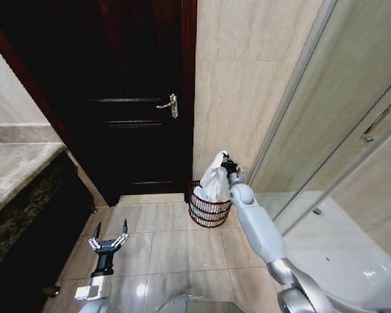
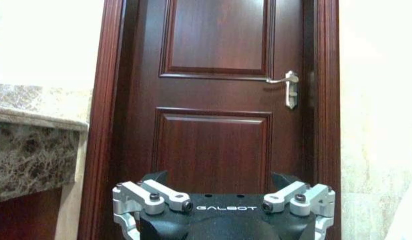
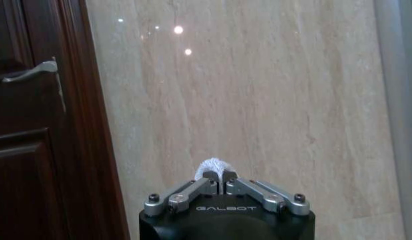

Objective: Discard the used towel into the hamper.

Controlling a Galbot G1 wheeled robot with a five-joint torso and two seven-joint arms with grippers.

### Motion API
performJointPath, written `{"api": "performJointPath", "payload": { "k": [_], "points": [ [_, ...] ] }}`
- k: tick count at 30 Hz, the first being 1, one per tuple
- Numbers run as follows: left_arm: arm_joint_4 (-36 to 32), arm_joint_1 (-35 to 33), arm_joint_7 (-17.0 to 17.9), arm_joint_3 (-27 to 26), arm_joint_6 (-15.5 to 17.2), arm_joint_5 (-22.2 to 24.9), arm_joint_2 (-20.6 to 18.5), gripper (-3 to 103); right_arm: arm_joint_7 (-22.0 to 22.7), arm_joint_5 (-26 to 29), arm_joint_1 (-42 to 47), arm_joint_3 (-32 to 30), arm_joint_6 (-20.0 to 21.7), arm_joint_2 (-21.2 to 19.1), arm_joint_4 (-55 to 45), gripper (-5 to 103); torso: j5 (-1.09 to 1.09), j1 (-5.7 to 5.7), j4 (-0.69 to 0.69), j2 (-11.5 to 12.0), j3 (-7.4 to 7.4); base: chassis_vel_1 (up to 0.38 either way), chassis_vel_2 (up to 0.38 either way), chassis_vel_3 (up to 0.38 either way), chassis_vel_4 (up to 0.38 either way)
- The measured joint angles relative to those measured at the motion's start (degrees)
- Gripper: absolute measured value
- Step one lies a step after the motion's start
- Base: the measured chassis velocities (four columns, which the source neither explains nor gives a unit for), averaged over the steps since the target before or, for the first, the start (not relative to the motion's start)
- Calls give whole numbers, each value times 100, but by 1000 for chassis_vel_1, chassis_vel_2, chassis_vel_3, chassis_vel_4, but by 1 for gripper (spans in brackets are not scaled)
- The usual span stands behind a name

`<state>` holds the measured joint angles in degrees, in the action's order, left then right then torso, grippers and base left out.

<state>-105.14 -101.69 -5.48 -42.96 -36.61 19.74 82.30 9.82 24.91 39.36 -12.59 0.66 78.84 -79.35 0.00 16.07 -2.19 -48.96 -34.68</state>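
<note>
Right gripper [image 1: 227, 161] clenched on a top fold of the limp white terry towel [image 1: 215, 181], held out at the far end of the extended arm, close to the beige tiled wall [image 1: 247, 78]. In the right wrist view, fingers [image 3: 192, 190] pressed together with a tuft of towel [image 3: 215, 165] pinched between the tips. Towel draped straight down from the grip, its lower end already inside the small round reddish-brown wire hamper [image 1: 207, 207] directly beneath.

Judged as the release step: best done by lowering a little so more cloth settled within the rim, then opening squarely over the centre, not toward the near edge, lest a loose corner hung outside.

Little room beyond the gripper: wall just behind, dark wooden door [image 1: 137, 98] with its metal lever handle [image 1: 169, 104] to one side, glass shower panel [image 1: 326, 117] to the other. Open floor tiles [image 1: 163, 241] on the near side, the better way to withdraw, up and back.

Left gripper [image 1: 108, 241] parked low over the floor well apart, fingers spread, holding nothing.
</note>
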Motion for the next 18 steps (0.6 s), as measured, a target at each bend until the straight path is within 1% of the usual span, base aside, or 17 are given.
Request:
{"api": "performJointPath", "payload": {
  "k": [3,7,13,18],
  "points": [
    [-3,2,3,28,52,-30,11,100,33,-18,34,-1,-19,-5,-35,2,0,0,0,1,0,0,0,0,0],
    [-6,0,20,57,86,-64,1,100,72,-19,37,0,-16,-17,-132,2,0,-29,0,61,33,0,0,0,0],
    [6,6,-12,70,137,-130,-41,100,137,-15,-17,-17,64,1,-149,2,1,-108,0,242,134,0,0,0,0],
    [5,2,-22,60,161,-139,-50,100,235,-15,-16,-21,149,3,-196,2,1,-143,0,325,179,0,0,0,0]
  ]
}}
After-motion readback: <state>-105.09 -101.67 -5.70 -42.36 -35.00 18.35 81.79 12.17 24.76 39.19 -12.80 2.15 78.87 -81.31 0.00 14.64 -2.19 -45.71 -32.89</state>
